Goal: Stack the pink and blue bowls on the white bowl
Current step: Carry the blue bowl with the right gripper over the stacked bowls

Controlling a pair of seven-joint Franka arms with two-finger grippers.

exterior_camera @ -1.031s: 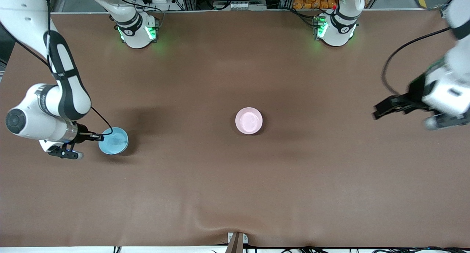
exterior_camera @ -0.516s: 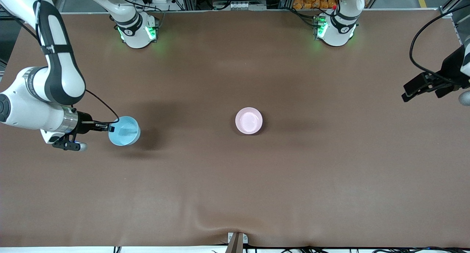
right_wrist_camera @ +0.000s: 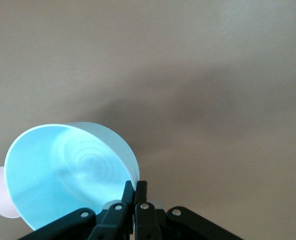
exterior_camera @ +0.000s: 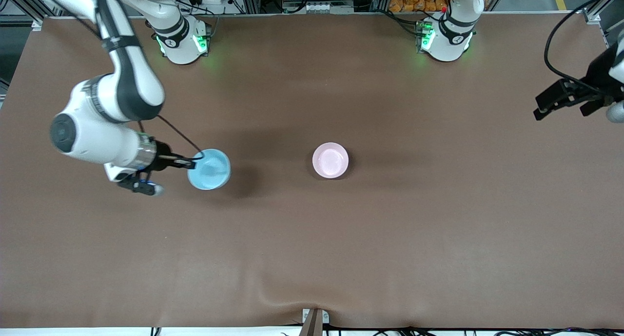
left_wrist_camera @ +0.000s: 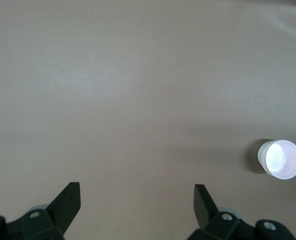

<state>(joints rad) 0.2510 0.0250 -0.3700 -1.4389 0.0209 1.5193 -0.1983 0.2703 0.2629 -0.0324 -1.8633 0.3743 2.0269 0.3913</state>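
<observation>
Right gripper (exterior_camera: pixel 191 163) pinches rim of blue bowl (exterior_camera: pixel 209 169), held in air over table (exterior_camera: pixel 390 238) toward right arm's end. Pink bowl (exterior_camera: pixel 330 160) sits at table centre. Left gripper (exterior_camera: pixel 538 112) waits spread wide, empty, over left arm's end edge.

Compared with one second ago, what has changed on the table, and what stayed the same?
The right claw, shut on the blue bowl, has carried it toward the pink bowl. The left claw, open and holding nothing, has pulled back toward the left arm's end of the table. The pink bowl stayed in place at mid-table.
</observation>
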